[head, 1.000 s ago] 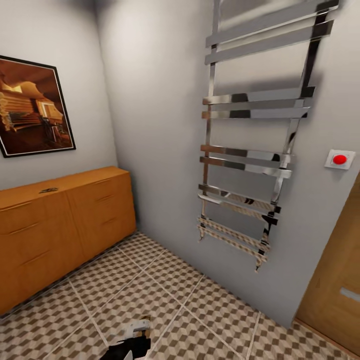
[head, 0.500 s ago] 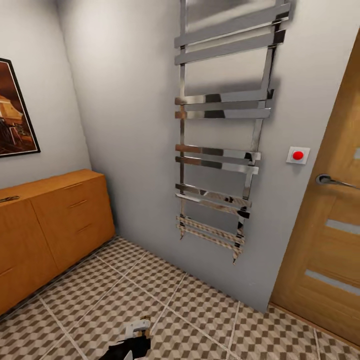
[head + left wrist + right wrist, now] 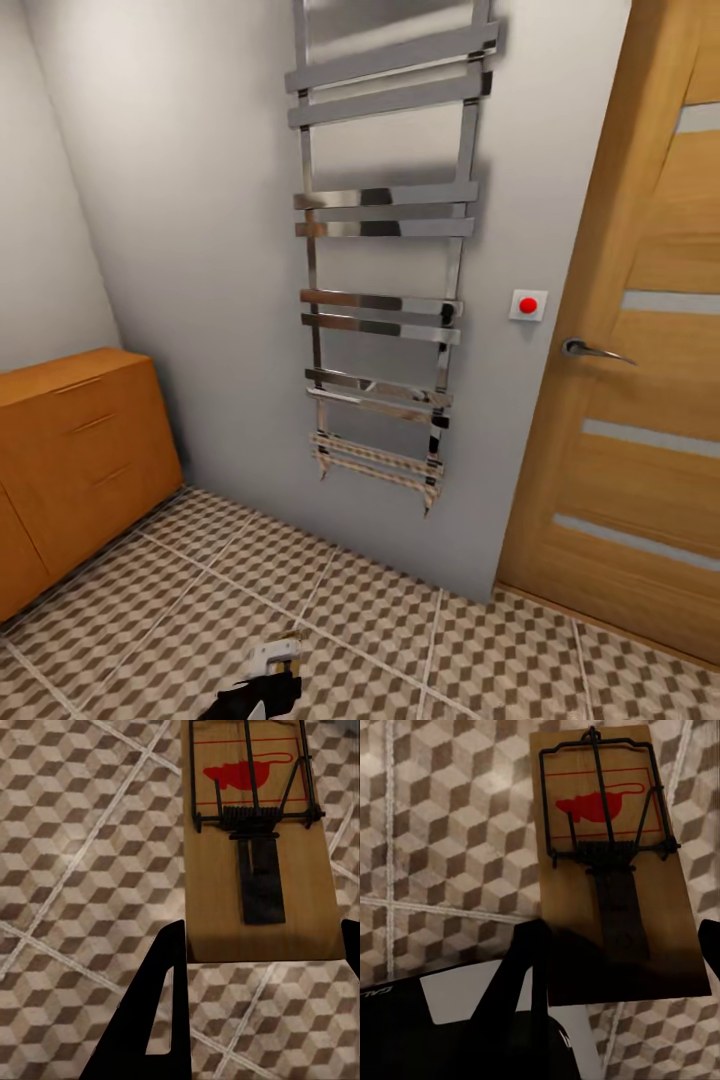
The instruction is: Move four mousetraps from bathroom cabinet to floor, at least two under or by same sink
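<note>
Home bathroom: chrome towel rail [image 3: 385, 300], tiled floor [image 3: 370, 610]

Head view: high on robot, faces forward and down into bathroom corner; takes in grey wall with chrome towel rail [image 3: 380, 290], wooden door [image 3: 640, 350] at right, cabinet [image 3: 75, 455] end at left, patterned floor [image 3: 400, 620] below

Left wrist view: close, looks along dark fingers [image 3: 161, 1009] at mousetrap [image 3: 259, 847] over floor tiles [image 3: 75, 855]

Right wrist view: equally close, along its fingers [image 3: 529, 967] at second mousetrap [image 3: 611, 862], floor [image 3: 450, 825] beneath

All three views share cube-pattern floor with pale grout lines
</note>
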{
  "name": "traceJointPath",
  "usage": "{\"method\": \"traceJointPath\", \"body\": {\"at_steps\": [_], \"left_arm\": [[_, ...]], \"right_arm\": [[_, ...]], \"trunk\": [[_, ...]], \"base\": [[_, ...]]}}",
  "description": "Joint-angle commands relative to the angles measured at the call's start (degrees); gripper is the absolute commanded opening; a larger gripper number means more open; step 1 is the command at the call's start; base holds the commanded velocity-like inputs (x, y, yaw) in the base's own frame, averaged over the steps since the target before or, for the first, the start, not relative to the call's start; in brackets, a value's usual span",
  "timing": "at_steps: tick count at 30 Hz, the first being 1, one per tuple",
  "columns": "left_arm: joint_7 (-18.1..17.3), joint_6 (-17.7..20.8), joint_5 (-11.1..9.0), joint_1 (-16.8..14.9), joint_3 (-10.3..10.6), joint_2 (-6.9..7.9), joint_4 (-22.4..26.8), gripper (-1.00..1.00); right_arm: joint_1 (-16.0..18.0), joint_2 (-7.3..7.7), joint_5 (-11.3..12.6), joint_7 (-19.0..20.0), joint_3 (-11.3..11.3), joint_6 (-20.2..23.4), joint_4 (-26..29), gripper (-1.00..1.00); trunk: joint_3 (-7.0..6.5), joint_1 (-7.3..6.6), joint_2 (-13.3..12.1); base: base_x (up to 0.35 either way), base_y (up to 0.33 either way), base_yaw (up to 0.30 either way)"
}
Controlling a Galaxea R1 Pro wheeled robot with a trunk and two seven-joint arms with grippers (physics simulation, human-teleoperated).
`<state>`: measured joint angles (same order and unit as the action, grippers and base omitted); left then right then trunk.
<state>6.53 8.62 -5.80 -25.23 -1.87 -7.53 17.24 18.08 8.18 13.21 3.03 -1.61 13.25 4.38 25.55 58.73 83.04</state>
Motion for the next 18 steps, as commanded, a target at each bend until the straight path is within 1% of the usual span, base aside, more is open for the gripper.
{"method": "traceJointPath", "body": {"at_steps": [1,18], "left_arm": [[0.2,0.3,-0.6,0.0,-0.2,-0.03,0.2,-1.0],[0.2,0.3,-0.6,0.0,-0.2,-0.03,0.2,-1.0]], "right_arm": [[0.0,0.04,0.2,0.1,-0.1,0.3,0.1,-1.0],[0.0,-0.01,0.1,0.1,-0.1,0.3,0.0,-1.0]], "trunk": [[0.06,0.0,0.0],[0.06,0.0,0.0]], "base": [[0.0,0.0,-0.292],[0.0,0.0,-0.292]]}}
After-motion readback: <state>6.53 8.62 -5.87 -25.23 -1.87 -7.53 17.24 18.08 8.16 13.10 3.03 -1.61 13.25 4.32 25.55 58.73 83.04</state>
